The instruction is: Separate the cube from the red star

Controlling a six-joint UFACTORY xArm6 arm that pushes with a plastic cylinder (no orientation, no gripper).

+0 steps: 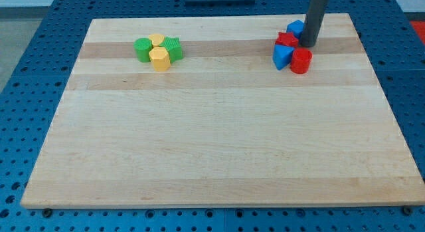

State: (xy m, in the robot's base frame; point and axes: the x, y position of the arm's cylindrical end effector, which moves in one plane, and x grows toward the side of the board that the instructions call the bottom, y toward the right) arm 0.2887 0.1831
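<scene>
A blue cube (295,26) sits near the view's top right on the wooden board (219,125), partly hidden behind my rod. The red star (287,40) lies just below it, touching or nearly touching it. My tip (307,44) is at the red star's right edge, just below the blue cube. A blue triangular block (283,56) and a red cylinder (301,60) lie just below the star and my tip.
A cluster sits at the view's top left: a green block (143,49), a green block (173,48), a yellow block (157,40) and a yellow hexagonal block (159,58), all touching. The board's far edge is close to the blue cube.
</scene>
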